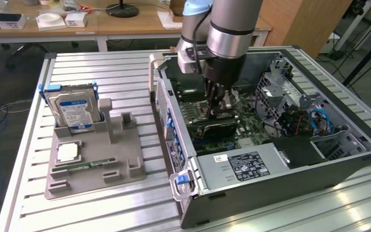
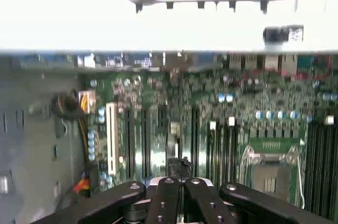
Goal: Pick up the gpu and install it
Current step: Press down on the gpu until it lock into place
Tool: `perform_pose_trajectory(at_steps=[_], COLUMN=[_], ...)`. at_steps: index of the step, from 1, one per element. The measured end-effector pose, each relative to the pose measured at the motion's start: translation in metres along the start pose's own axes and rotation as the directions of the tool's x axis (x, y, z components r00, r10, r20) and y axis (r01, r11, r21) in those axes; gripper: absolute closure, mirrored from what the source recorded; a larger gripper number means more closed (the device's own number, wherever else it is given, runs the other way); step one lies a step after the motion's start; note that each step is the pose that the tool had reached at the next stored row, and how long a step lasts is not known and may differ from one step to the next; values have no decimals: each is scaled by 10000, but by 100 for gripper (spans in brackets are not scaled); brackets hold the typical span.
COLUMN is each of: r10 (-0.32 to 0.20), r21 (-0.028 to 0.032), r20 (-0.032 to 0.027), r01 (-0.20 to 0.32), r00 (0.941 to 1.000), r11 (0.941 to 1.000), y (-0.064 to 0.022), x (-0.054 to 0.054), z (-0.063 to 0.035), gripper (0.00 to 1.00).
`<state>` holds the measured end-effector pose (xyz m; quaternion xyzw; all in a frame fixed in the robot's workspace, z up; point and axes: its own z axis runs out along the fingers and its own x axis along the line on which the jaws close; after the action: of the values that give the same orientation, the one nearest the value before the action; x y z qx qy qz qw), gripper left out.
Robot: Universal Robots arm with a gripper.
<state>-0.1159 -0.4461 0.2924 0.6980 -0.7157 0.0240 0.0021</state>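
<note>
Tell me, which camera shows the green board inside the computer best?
The wrist view. The green board spreads across it up close, with its long slots and the square socket plain to see. The exterior view shows it from farther off, lying inside the case and partly hidden behind the arm.

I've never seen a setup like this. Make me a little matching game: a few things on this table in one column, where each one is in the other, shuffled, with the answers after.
Things
1. gripper
2. hard drive
3. memory stick
4. power supply

Places
A. standing upright in the grey holder
B. lying flat near the holder's front
C. down inside the open computer case, over the green board
D. silver box at the case's near corner, label on top

Pairs: 1-C, 2-A, 3-B, 4-D
</note>
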Motion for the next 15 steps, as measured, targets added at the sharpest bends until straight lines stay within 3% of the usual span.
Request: perform_pose_trajectory(at_steps=[11,15], r10=[1,2], r21=[0,4], r20=[1,0], r01=[-1,-2], r00=[10000,10000], r11=[10000,10000], y=[498,610], x=[15,20], z=[-75,-138], gripper=[89,89])
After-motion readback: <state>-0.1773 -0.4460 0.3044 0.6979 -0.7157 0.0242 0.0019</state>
